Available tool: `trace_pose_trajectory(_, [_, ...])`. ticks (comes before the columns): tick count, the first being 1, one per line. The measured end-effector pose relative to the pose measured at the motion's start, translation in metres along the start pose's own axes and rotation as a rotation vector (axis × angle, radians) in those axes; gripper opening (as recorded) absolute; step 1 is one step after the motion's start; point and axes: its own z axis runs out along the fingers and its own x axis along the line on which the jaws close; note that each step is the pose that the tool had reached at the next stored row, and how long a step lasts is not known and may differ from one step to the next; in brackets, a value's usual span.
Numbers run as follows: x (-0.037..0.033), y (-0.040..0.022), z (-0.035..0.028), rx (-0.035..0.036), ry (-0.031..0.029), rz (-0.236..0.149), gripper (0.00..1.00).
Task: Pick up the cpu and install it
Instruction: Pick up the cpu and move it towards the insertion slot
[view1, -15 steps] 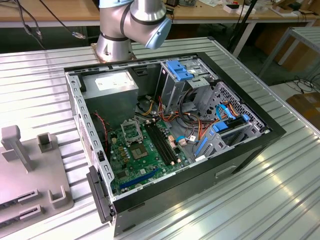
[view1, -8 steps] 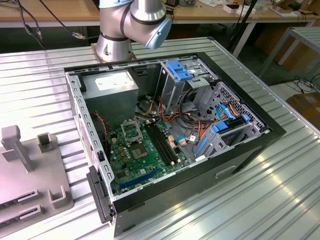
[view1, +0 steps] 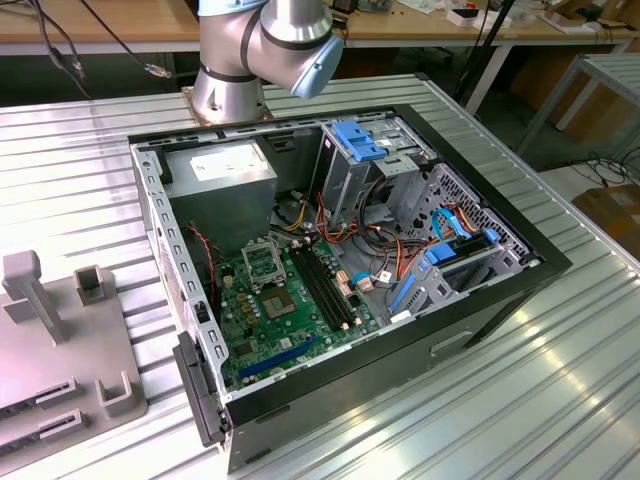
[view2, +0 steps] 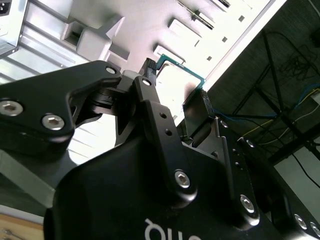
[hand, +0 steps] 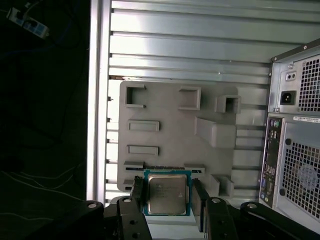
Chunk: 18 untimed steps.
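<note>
One cpu (hand: 166, 195), metal face up, in hand (hand: 168, 194).

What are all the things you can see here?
cpu: one, silver-grey with a green edge, at the tray's edge.
tray: one, grey, on the table beside the case.
case: one, black, open, on the table.
motherboard: one, green, inside the case.
socket: one, silver-framed, on the motherboard.
power supply: one, grey, in the case corner nearest the arm.
table: one, ribbed silver, under everything.
arm: one, silver with a blue cap, at the table's far side in the exterior view.
gripper: one, black, around the cpu.
</note>
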Motion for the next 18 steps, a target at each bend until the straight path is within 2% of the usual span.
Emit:
trace_pose_trajectory(4, [0.0000,-0.0002,-0.0044,-0.0001,-0.0002,0.000,0.47])
trace_pose_trajectory(9, [-0.0001,-0.0002,-0.0050,0.0000,0.0000,0.000,0.47])
trace_pose_trajectory(18, [-0.0058,-0.0005,-0.0048,0.0000,-0.0001,0.000,0.47])
